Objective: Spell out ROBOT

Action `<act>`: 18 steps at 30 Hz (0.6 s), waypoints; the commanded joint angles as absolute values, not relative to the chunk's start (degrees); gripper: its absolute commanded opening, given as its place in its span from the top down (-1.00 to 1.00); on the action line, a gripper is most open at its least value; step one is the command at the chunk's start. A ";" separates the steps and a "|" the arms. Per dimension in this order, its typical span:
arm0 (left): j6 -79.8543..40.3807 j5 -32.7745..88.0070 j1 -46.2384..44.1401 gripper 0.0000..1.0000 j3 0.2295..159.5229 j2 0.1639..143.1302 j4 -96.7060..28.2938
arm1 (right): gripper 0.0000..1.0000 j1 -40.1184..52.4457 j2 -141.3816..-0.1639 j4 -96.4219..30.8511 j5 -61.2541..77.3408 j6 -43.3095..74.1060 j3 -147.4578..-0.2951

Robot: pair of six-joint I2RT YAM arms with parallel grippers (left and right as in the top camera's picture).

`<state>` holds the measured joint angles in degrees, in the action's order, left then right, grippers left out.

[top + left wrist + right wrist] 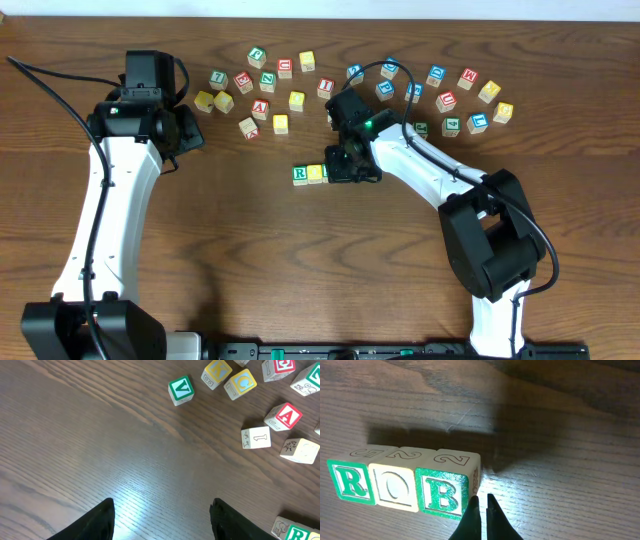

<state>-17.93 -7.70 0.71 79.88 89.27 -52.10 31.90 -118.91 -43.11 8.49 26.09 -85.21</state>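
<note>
Wooden R cube point(351, 482) and yellow-faced cube point(395, 489) touch in line with B cube point(442, 495); right gripper point(481, 505) pinched closed, empty, just beside it; left gripper point(161, 505) spread, empty, well apart.

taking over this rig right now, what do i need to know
left tool: open, empty, over the table.
right tool: shut, empty, tips at the right edge of the B cube; contact unclear.
done: R cube, O cube and B cube in a touching row.
left: second O and T, to find among the loose cubes at the far side.
</note>
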 commanded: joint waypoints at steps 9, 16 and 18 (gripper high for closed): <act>-17.19 -8.62 0.95 -0.20 80.84 89.93 -52.27 | 0.98 30.24 -119.26 -42.85 7.42 25.12 -86.17; -17.19 -8.62 0.95 -0.20 80.84 89.93 -52.23 | 0.97 27.79 -119.28 -37.93 7.42 22.22 -86.78; -17.19 -8.62 0.95 -0.21 80.84 89.93 -52.25 | 0.97 27.86 -119.28 -36.34 7.46 22.22 -86.78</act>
<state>-17.93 -7.70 0.71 79.88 89.27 -52.10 27.81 -118.91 -37.28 7.86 23.55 -85.45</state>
